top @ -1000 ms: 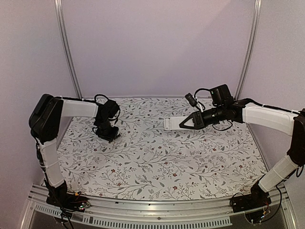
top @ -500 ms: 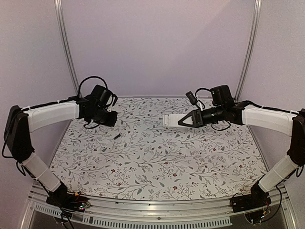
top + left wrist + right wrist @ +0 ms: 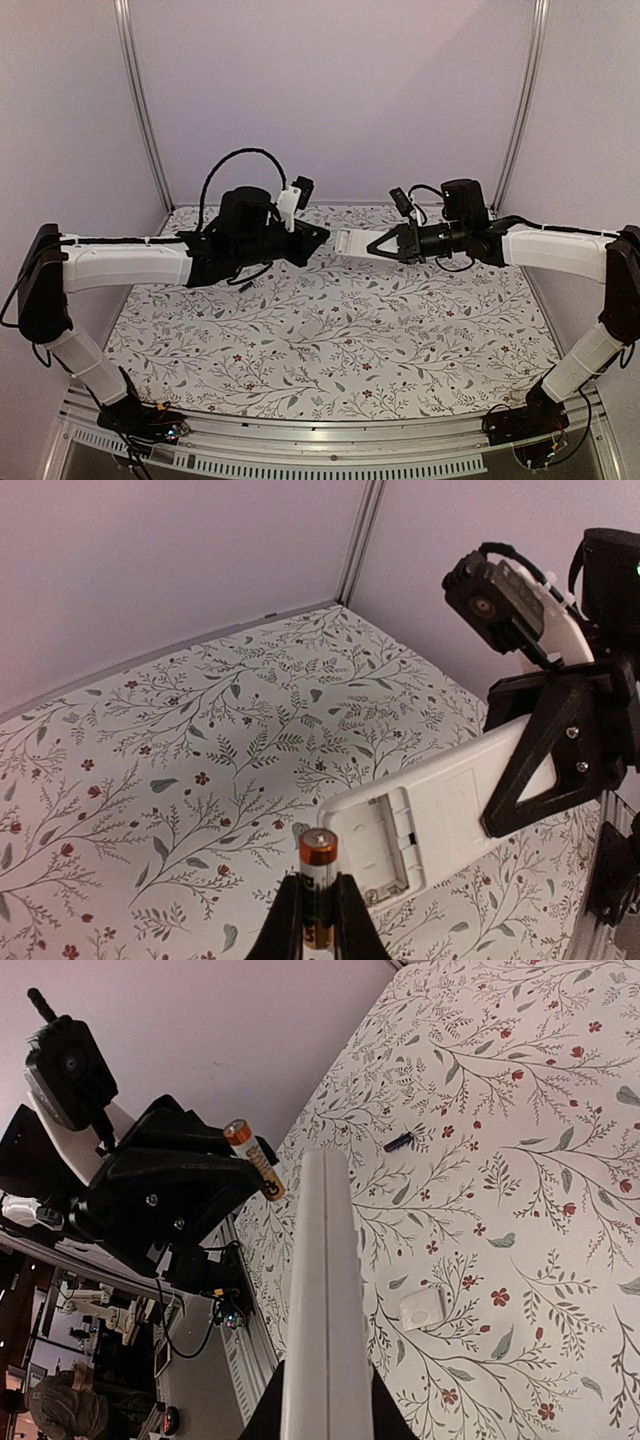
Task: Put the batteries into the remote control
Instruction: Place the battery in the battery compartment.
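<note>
My right gripper (image 3: pixel 385 246) is shut on the white remote control (image 3: pixel 352 243) and holds it above the table, free end pointing left. In the left wrist view the remote's white back (image 3: pixel 440 815) faces me with its battery bay (image 3: pixel 385 848) open and empty. My left gripper (image 3: pixel 320 232) is shut on an orange-and-silver battery with a copper top (image 3: pixel 319 865), just short of the bay. The right wrist view shows the remote edge-on (image 3: pixel 325 1290) and that battery (image 3: pixel 252 1160). A second battery (image 3: pixel 243 285) lies on the table, also visible in the right wrist view (image 3: pixel 398 1142).
A small white square cover piece (image 3: pixel 422 1308) lies on the floral tablecloth (image 3: pixel 330 340) below the remote. Metal posts (image 3: pixel 140 110) and grey walls close in the back and sides. A metal rail (image 3: pixel 320 440) runs along the near edge.
My left arm rose from the table at the left and swung right with a battery to the remote's end. My right gripper shifted the remote slightly left and up.
</note>
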`<state>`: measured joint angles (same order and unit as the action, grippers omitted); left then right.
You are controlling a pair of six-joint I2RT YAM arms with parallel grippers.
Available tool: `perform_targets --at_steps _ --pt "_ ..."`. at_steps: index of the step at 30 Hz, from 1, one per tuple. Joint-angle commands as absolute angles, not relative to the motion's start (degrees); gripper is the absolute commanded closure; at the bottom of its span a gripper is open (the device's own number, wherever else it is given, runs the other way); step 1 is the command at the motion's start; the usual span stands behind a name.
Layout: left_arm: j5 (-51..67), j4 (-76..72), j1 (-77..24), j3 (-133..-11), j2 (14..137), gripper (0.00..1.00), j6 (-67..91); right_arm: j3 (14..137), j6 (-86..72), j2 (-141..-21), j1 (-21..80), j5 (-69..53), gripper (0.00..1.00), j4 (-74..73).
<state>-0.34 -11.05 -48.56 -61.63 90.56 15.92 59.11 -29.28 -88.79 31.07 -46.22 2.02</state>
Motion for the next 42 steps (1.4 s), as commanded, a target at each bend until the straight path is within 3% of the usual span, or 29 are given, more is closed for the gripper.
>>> perform_targets --at_steps 1,42 --pt "0.2 -18.5 -49.9 -63.3 93.0 1.00 17.0 58.3 -32.4 -89.3 31.9 -47.7 1.00 5.8" --pt "-3.6 -19.3 -52.1 -62.4 96.1 0.98 13.3 58.2 -42.3 -91.3 30.8 -50.5 1.00 13.4"
